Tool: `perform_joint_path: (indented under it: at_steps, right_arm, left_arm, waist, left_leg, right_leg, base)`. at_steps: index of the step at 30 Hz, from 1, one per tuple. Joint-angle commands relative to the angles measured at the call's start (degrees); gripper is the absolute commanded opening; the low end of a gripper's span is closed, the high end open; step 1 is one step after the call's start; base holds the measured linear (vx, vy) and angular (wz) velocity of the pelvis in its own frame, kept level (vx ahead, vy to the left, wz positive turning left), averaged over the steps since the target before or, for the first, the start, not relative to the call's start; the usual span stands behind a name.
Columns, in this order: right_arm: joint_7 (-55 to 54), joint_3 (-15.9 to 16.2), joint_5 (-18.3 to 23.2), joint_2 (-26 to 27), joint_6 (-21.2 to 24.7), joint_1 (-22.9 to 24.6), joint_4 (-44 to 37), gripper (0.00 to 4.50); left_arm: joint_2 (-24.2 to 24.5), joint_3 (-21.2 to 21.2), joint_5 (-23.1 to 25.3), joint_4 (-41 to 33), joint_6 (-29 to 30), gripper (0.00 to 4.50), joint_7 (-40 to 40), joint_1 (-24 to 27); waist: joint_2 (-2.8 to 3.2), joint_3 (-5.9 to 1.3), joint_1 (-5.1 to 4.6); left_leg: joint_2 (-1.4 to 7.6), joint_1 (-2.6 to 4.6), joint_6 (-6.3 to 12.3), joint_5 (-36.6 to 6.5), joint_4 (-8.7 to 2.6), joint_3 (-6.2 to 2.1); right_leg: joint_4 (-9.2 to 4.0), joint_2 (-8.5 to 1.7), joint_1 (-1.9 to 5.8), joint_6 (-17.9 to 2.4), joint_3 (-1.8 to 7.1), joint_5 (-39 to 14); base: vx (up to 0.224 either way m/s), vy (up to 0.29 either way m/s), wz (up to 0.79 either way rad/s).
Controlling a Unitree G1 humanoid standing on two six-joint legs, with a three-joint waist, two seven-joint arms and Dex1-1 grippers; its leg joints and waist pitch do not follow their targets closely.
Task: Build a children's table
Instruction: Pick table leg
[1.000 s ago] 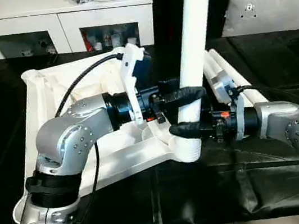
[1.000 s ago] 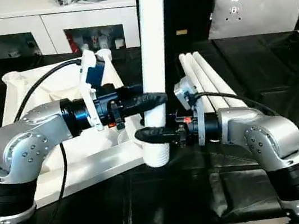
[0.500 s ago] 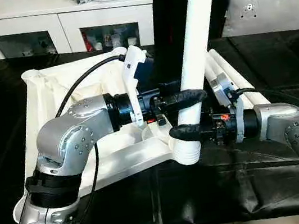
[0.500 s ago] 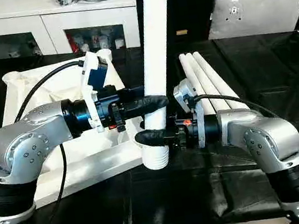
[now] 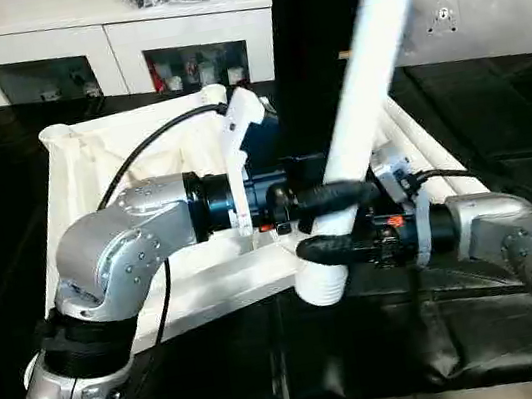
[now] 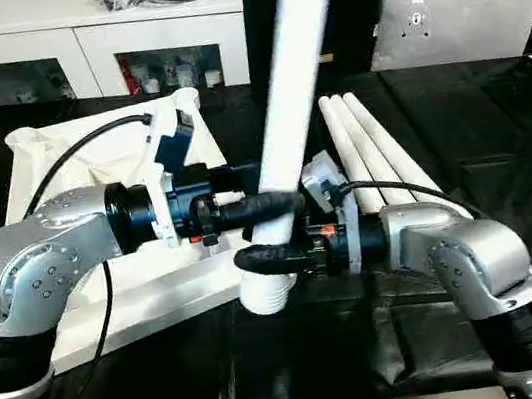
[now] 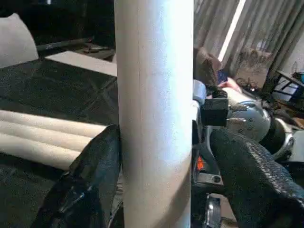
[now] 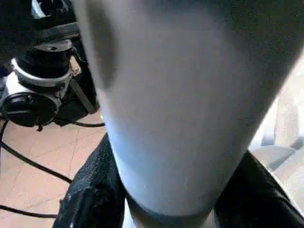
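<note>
- I see the leg (image 5: pixel 362 103) leaning, no upright stance: its threaded thick end sits low by the near corner of the tabletop (image 5: pixel 79 168), and its long axis runs up and away toward the robot's right, out past the top of the head views.
- That low end hangs just beyond the tabletop's near edge, over the black cloth (image 5: pixel 390 342); I cannot tell whether it touches the corner socket.
- My left gripper (image 7: pixel 156 156) straddles the leg above the threads. In the left wrist view one finger (image 7: pixel 95 166) lies against the leg, the other stands off with a gap showing, so the jaws are parted and not clamping.
- My right gripper (image 5: pixel 326 247) comes in from the other side, lower on the leg, just above the ribbed end. Its fingers (image 8: pixel 90 190) hug both flanks of the tube in the right wrist view, so I read it as gripping the leg.
- The tabletop lies underside up on the table's left half, ribs showing, one corner near the far edge.
- Three spare legs (image 6: pixel 368 143) lie side by side on the cloth to the right, long axes running from near to far.
- A cabinet (image 5: pixel 110 42) stands behind the table, and a grey cushion (image 6: pixel 461 22) at the far right.
</note>
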Motion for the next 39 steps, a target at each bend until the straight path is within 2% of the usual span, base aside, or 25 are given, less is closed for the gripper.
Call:
perform_joint_path:
  at_steps: [1, 4, 7, 9, 12, 13, 14, 15, 19, 20, 22, 24, 26, 27, 28, 30, 31, 32, 33, 34, 35, 36, 37, 38, 39]
  right_arm:
    - [-3.2, -0.1, -2.1, 0.0, 0.4, 0.1, 2.5, 1.91]
    - [-3.9, 0.1, -2.3, 0.5, 0.1, 0.4, 2.4, 1.91]
    - [-5.0, -0.5, -1.9, 1.8, -0.2, 1.5, 1.6, 1.91]
    - [-5.1, -0.7, -1.8, 1.9, -0.2, 1.6, 1.4, 1.91]
    - [-6.8, -4.1, 1.7, 4.2, 0.6, 3.3, -0.7, 1.91]
    - [-7.0, -5.1, 2.6, 4.4, 0.8, 4.0, -1.4, 1.91]
    - [-7.8, -7.1, 4.5, 4.7, 1.2, 6.3, -3.7, 1.91]
    - [-8.0, -7.4, 4.9, 4.8, 1.4, 6.8, -4.3, 1.91]
    - [-9.6, -8.0, 5.1, 4.9, 1.8, 8.2, -6.3, 1.9]
    - [-11.5, -8.7, 4.9, 5.1, 1.6, 10.0, -8.5, 1.9]
    - [-12.1, -8.8, 4.7, 5.2, 1.4, 10.5, -9.1, 1.89]
    - [-17.0, -9.4, 1.3, 6.4, -0.4, 11.4, -10.6, 1.89]
    - [-19.2, -9.4, -0.5, 6.5, -0.8, 11.3, -10.6, 1.89]
    - [-21.2, -8.9, -2.4, 6.5, -1.2, 11.0, -10.5, 1.89]
    - [-22.7, -9.0, -3.7, 6.4, -1.7, 10.9, -10.6, 1.89]
    - [-29.1, -9.7, -7.9, 8.7, -4.7, 10.0, -9.0, 1.89]
    - [-29.4, -9.7, -8.2, 8.8, -4.9, 10.0, -8.9, 1.89]
    - [-31.1, -9.4, -9.5, 9.3, -5.8, 10.0, -8.9, 1.89]
    - [-32.0, -9.5, -9.8, 9.9, -6.2, 9.9, -9.5, 1.89]
    - [-32.0, -9.5, -9.8, 9.9, -6.2, 9.9, -9.5, 1.89]
    - [-34.0, -9.3, -10.5, 11.6, -7.0, 9.8, -9.7, 1.89]
    - [-35.1, -9.1, -11.1, 12.6, -7.4, 9.9, -9.9, 1.89]
    - [-37.4, -8.7, -12.8, 13.6, -8.3, 10.2, -10.1, 1.89]
    - [-39.4, -7.4, -15.5, 14.7, -10.8, 11.2, -10.2, 1.89]
    - [-39.5, -7.3, -15.6, 14.8, -10.9, 11.3, -10.2, 1.89]
  left_arm:
    - [-0.9, -3.4, -4.6, -5.3, 0.2, 3.6, -5.5, -0.2]
    - [-0.5, -4.4, -4.3, -5.8, -0.2, 3.83, -6.4, -0.1]
    - [-0.5, -4.1, -4.5, -6.1, -1.0, 4.1, -7.6, 0.2]
    - [-0.5, -3.9, -4.5, -6.1, -1.1, 4.29, -7.6, 0.2]
    - [-2.0, 0.1, -4.9, -2.9, -2.4, 4.47, -5.4, 1.7]
    - [-2.7, 1.6, -5.4, -1.8, -2.6, 4.5, -4.5, 2.3]
    - [-5.2, 7.4, -8.8, 1.7, -2.6, 4.5, -1.4, 3.8]
    - [-5.8, 8.8, -9.6, 2.5, -2.6, 4.5, -0.8, 4.1]
    - [-6.5, 12.3, -11.3, 4.8, -2.5, 4.5, 1.3, 5.0]
    - [-5.8, 13.0, -8.1, 4.9, -3.4, 4.5, 3.8, 6.6]
    - [-5.8, 13.0, -7.1, 4.7, -3.8, 4.5, 4.3, 7.0]
    - [-5.3, 14.3, -5.7, 3.8, -3.1, 4.5, 7.9, 8.3]
    - [-4.4, 13.5, -2.9, 2.6, -4.1, 4.5, 9.7, 9.4]
    - [-3.1, 12.4, -0.4, 1.6, -5.1, 4.5, 10.8, 10.4]
    - [-2.1, 10.9, 2.5, 0.4, -6.2, 4.5, 12.1, 11.3]
    - [0.5, 5.7, 12.3, 0.0, -10.0, 4.5, 17.9, 14.2]
    - [0.5, 5.6, 12.7, 0.1, -10.0, 4.5, 18.3, 14.3]
    - [0.3, 5.4, 14.6, 0.2, -10.4, 4.5, 20.8, 14.8]
    - [0.0, 5.1, 16.5, -0.1, -10.7, 4.5, 23.3, 14.9]
    - [0.0, 5.1, 16.5, -0.1, -10.7, 4.5, 23.3, 14.9]
    - [-1.7, 6.7, 16.2, -0.1, -10.7, 4.5, 25.7, 15.4]
    - [-2.3, 7.2, 16.6, -0.1, -11.0, 4.5, 27.0, 15.8]
    - [-3.4, 7.2, 17.5, -0.5, -11.2, 4.5, 29.1, 16.3]
    - [-3.7, 7.3, 18.1, -1.9, -11.5, 4.5, 30.3, 18.1]
    - [-3.8, 7.3, 18.1, -2.0, -11.5, 4.5, 30.3, 18.2]
  waist:
    - [-0.2, -3.77, -0.13]
    - [0.0, -3.76, -0.15]
    - [0.67, -3.86, -0.1]
    - [0.45, -3.8, -0.13]
    - [0.84, -3.83, -0.05]
    - [0.73, -3.81, -0.07]
    - [1.42, -3.84, -0.03]
    - [1.04, -3.67, -0.01]
    - [0.93, -3.61, -0.08]
    - [0.52, -3.53, -0.11]
    - [0.79, -3.59, -0.12]
    - [1.34, -3.47, -0.27]
    - [1.56, -3.5, -0.36]
    - [1.4, -3.42, -0.38]
    - [3.08, -3.42, -0.23]
    - [2.45, -3.45, -0.78]
    - [2.42, -3.52, -0.81]
    - [3.06, -3.61, -0.71]
    - [2.93, -3.65, -0.78]
    - [3.15, -3.73, -0.74]
    - [2.36, -3.71, -0.9]
    - [2.86, -3.72, -0.91]
    - [2.23, -3.78, -1.08]
    - [2.58, -3.84, -1.2]
    - [2.65, -3.81, -1.38]
  left_leg:
    - [3.47, 1.43, 0.43, -5.5, -3.48, -1.14]
    - [3.51, 1.51, -0.25, -6.5, -3.61, -1.2]
    - [3.46, 1.57, -0.72, -6.8, -3.64, -1.37]
    - [3.52, 1.56, -0.74, -7.2, -3.69, -1.3]
    - [3.48, 1.53, -0.85, -7.8, -3.72, -1.38]
    - [3.52, 1.54, -0.85, -8.2, -3.75, -1.36]
    - [3.47, 1.55, -1.21, -8.5, -3.78, -1.47]
    - [3.39, 1.62, -1.29, -9.8, -3.72, -1.33]
    - [3.26, 1.57, -1.27, -10.5, -3.91, -1.42]
    - [3.29, 1.4, -1.0, -10.2, -3.99, -1.44]
    - [3.35, 1.42, -0.71, -9.4, -4.01, -1.47]
    - [3.43, 1.55, -1.59, -10.0, -4.13, -1.52]
    - [3.39, 1.74, -2.21, -11.3, -4.23, -1.55]
    - [3.43, 1.72, -2.48, -11.7, -4.41, -1.68]
    - [3.48, 1.79, -3.13, -12.3, -4.54, -1.98]
    - [3.41, 1.81, -3.49, -13.3, -4.65, -1.88]
    - [3.44, 1.83, -3.61, -12.9, -4.59, -1.85]
    - [3.33, 1.84, -3.5, -12.2, -4.42, -1.8]
    - [3.35, 1.79, -3.4, -11.9, -4.38, -1.74]
    - [3.33, 1.72, -3.22, -11.2, -4.35, -1.8]
    - [3.35, 1.62, -2.92, -10.6, -4.35, -1.67]
    - [3.26, 1.47, -2.75, -9.8, -4.27, -1.66]
    - [3.29, 1.31, -2.43, -9.1, -4.3, -1.66]
    - [3.27, 1.3, -2.19, -8.6, -4.23, -1.73]
    - [3.29, 1.23, -2.16, -8.4, -4.24, -1.72]
  right_leg:
    - [-4.26, -4.8, 1.72, -13.4, 2.57, -0.5]
    - [-4.3, -4.75, 1.72, -13.2, 2.59, -1.4]
    - [-4.14, -4.72, 1.67, -13.3, 2.53, -0.2]
    - [-4.28, -4.75, 1.64, -13.3, 2.6, 0.0]
    - [-4.25, -4.85, 1.74, -13.9, 2.54, 0.3]
    - [-4.38, -4.86, 1.74, -13.9, 2.55, 0.0]
    - [-4.24, -4.74, 1.74, -13.9, 2.48, 0.2]
    - [-4.48, -4.75, 1.71, -14.3, 2.5, -0.5]
    - [-4.84, -4.8, 1.72, -13.5, 2.54, -3.9]
    - [-5.01, -4.91, 1.86, -12.6, 2.64, -5.1]
    - [-5.1, -4.93, 1.74, -11.1, 2.75, -6.1]
    - [-5.1, -4.86, 1.28, -10.5, 2.71, -7.7]
    - [-5.39, -4.78, 1.19, -10.0, 2.7, -9.0]
    - [-5.37, -4.74, 1.24, -9.7, 2.72, -9.4]
    - [-5.22, -4.79, 1.05, -9.2, 2.73, -9.6]
    - [-5.43, -4.61, 1.04, -7.8, 2.81, -8.8]
    - [-5.37, -4.62, 0.99, -7.8, 2.81, -8.3]
    - [-5.3, -4.67, 0.97, -8.0, 2.82, -7.7]
    - [-5.36, -4.57, 0.99, -8.0, 2.82, -7.0]
    - [-5.22, -4.52, 1.12, -8.3, 2.76, -5.2]
    - [-5.25, -4.43, 1.15, -8.5, 2.77, -4.4]
    - [-5.01, -4.51, 1.12, -9.2, 2.7, -3.1]
    - [-4.9, -4.49, 1.31, -9.4, 2.63, -2.2]
    - [-4.82, -4.59, 1.33, -9.5, 2.6, -1.4]
    - [-4.85, -4.58, 1.29, -9.5, 2.58, -1.2]
  base:
    - [0.0, 0.0, 0.0]
    - [0.0, 0.0, 0.0]
    - [0.0, 0.0, 0.0]
    - [0.0, 0.0, 0.0]
    - [0.0, 0.0, 0.0]
    - [0.0, 0.0, 0.0]
    - [0.0, 0.0, 0.0]
    - [0.0, 0.0, 0.0]
    - [0.0, 0.0, 0.0]
    - [0.0, 0.0, 0.0]
    - [0.0, 0.0, 0.0]
    - [0.0, 0.0, 0.0]
    - [0.0, 0.0, 0.0]
    - [0.0, 0.0, 0.0]
    - [0.0, 0.0, 0.0]
    - [0.0, 0.0, 0.0]
    - [0.0, 0.0, 0.0]
    - [0.0, 0.0, 0.0]
    - [0.0, 0.0, 0.0]
    - [0.0, 0.0, 0.0]
    - [0.0, 0.0, 0.0]
    - [0.0, 0.0, 0.0]
    - [0.0, 0.0, 0.0]
    - [0.0, 0.0, 0.0]
    - [0.0, 0.0, 0.0]
